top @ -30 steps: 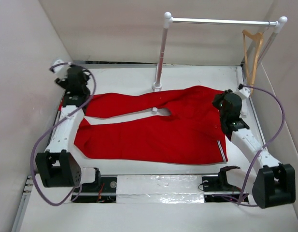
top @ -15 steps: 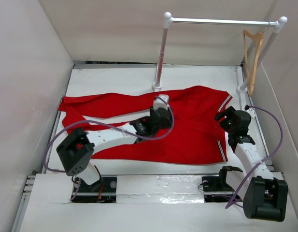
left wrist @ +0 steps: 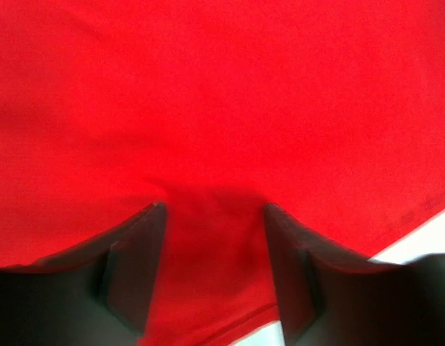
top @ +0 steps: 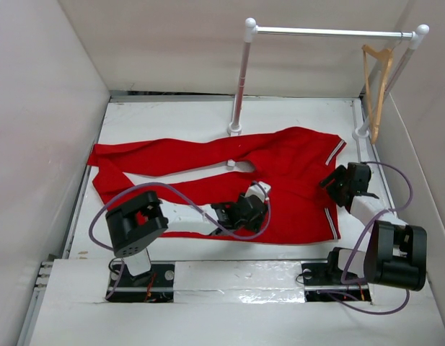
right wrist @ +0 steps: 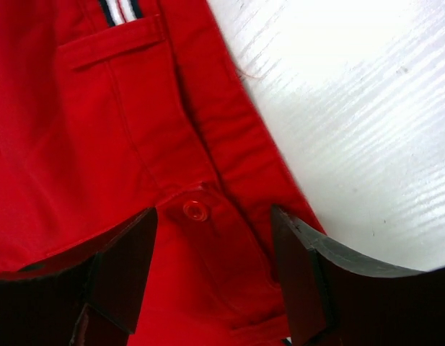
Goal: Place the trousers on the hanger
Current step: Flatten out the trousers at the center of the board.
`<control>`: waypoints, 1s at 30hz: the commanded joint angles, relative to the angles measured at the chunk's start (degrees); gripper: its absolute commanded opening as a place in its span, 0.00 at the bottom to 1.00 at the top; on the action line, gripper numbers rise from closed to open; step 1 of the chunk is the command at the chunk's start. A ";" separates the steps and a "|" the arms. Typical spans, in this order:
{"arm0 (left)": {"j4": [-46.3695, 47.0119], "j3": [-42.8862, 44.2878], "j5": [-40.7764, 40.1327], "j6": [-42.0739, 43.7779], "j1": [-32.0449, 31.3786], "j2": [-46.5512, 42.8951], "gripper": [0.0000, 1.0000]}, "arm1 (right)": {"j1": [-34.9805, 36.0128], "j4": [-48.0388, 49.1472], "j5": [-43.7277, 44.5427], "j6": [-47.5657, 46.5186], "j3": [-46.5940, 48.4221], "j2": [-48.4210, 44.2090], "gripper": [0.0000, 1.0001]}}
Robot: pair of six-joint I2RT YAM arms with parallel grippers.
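The red trousers [top: 294, 166] lie flat across the table, legs to the left and striped waistband to the right. My left gripper [top: 257, 205] sits low on the cloth near its front edge. In the left wrist view the left gripper [left wrist: 213, 209] is open, with red cloth [left wrist: 222, 94] slightly raised between the fingers. My right gripper [top: 336, 182] is at the waistband. In the right wrist view the right gripper [right wrist: 213, 213] stands open astride the waistband, beside a red button [right wrist: 195, 210]. The tan hanger [top: 375, 128] hangs on the rail's right end, apart from both grippers.
A white-and-metal rail [top: 330, 32] on two posts stands at the back, its left post [top: 240, 79] just behind the trousers. Pale walls close in the left, back and right. Bare white table [right wrist: 352, 94] lies right of the waistband.
My left arm has swung from the trousers' far left end to their lower middle. My right gripper has opened and drawn back toward me along the waistband.
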 commanded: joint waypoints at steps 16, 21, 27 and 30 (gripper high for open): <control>7.71 10.93 18.12 1.99 -11.68 11.83 0.00 | -5.76 -12.16 14.14 -1.72 4.96 -17.66 0.00; 4.08 15.46 14.62 2.71 -14.15 9.48 0.00 | -5.76 -12.44 16.62 -2.51 4.00 -25.13 0.27; 1.88 6.33 3.02 -3.25 -3.71 -6.31 0.56 | -4.62 -11.74 6.87 -5.15 5.13 -24.10 0.79; 3.46 0.00 0.81 -6.68 5.43 -16.59 0.58 | 1.08 -9.98 4.92 -5.59 5.75 -25.85 0.73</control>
